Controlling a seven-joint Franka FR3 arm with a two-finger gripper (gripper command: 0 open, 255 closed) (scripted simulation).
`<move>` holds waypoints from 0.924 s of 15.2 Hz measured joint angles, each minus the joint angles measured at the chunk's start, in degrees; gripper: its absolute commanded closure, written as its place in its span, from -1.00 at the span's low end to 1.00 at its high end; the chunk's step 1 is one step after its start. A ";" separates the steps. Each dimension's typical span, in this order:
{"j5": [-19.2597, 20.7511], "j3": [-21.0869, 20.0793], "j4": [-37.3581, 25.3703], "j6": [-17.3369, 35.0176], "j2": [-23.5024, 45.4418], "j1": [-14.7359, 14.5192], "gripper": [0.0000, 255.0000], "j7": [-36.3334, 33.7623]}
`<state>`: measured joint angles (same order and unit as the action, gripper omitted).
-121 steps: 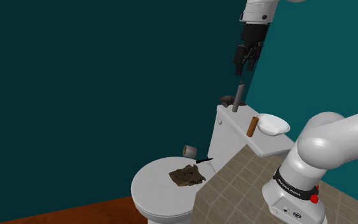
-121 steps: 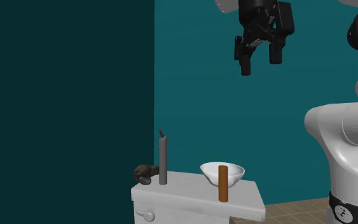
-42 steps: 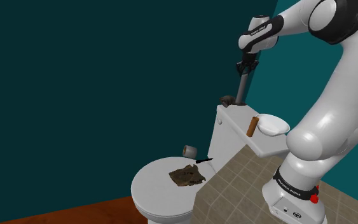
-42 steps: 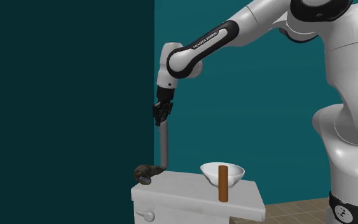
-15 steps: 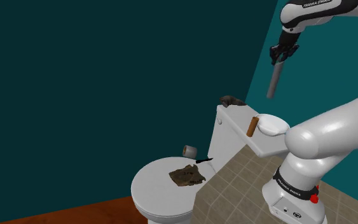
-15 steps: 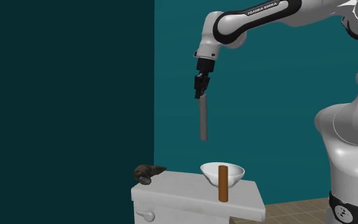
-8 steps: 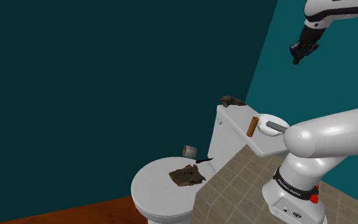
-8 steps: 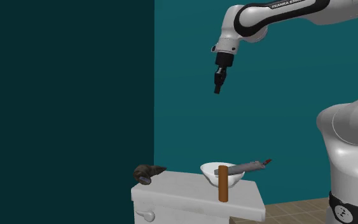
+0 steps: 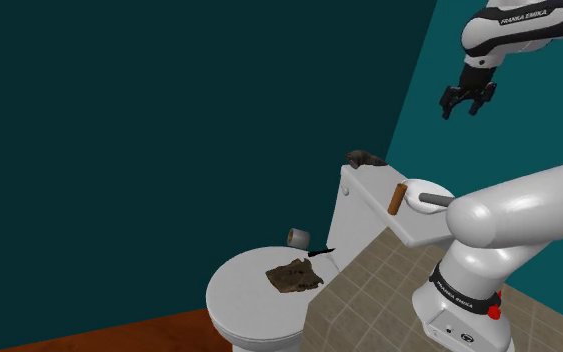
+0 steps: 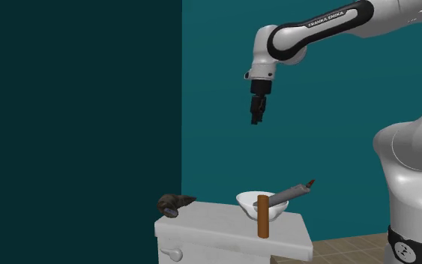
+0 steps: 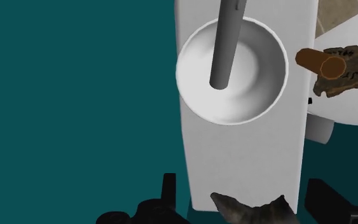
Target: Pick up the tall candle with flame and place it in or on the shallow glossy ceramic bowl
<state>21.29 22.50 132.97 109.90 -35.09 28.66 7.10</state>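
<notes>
End effector open, fingers spread, gripping nothing, high over the tank w/ free air all round. Below: grey candle lies tilted in white bowl, base in hollow, wick end out past rim. Bowl spans nearly full width of toilet tank lid. Brown cylinder upright just beside bowl, at lid's seat-side edge. Dark lump at lid's far end.

The arm is glossy white, built of fat rounded links with dark bands at the joints. A black forearm sleeve bears white "FRANKA EMIKA" lettering. The end effector is all black, with two slim fingers. At five o'clock in the shoulder view, a black lettered collar and a red button sit above the white stand.
</notes>
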 measured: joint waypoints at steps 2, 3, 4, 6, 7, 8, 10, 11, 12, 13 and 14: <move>0.35 0.92 1.90 1.05 1.92 0.12 -1.00 0.05; 0.48 1.24 2.85 1.47 2.84 0.15 -1.00 -0.04; 0.57 1.65 3.30 1.51 3.80 0.20 -1.00 0.16; 0.67 2.10 4.80 2.09 5.81 0.12 -1.00 -0.14; 0.68 2.56 5.10 2.37 7.19 0.08 -1.00 0.03; 0.95 2.95 6.19 2.75 7.89 0.27 -1.00 0.09; 1.35 3.77 8.01 3.56 9.72 0.52 -1.00 0.25; 1.18 3.82 8.51 3.90 11.10 0.26 -1.00 -0.12; 1.33 4.13 9.47 4.44 12.12 0.32 -1.00 -0.20; 1.50 4.59 10.54 5.38 13.44 0.38 -1.00 -0.21; 1.51 5.08 10.89 5.84 14.95 0.41 -1.00 0.06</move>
<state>22.80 27.57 143.86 115.74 -20.14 29.08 7.16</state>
